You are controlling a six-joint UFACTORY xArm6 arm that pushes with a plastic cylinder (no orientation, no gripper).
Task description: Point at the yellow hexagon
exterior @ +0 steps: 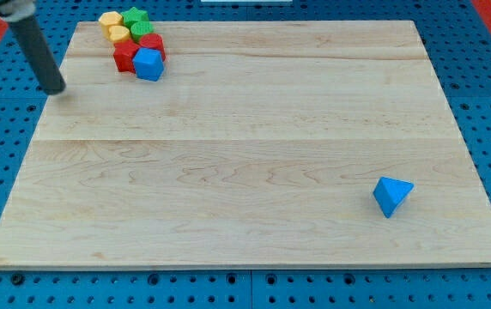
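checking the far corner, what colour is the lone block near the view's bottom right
Blue: the lone triangular block, seen in the camera view, the only view.

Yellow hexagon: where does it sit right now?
The yellow hexagon sits at the board's top-left corner, touching a second yellow block and the green block; my tip is below-left.

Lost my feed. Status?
My tip at board's left edge. Yellow hexagon in cluster up-right, untouched. Path clear.
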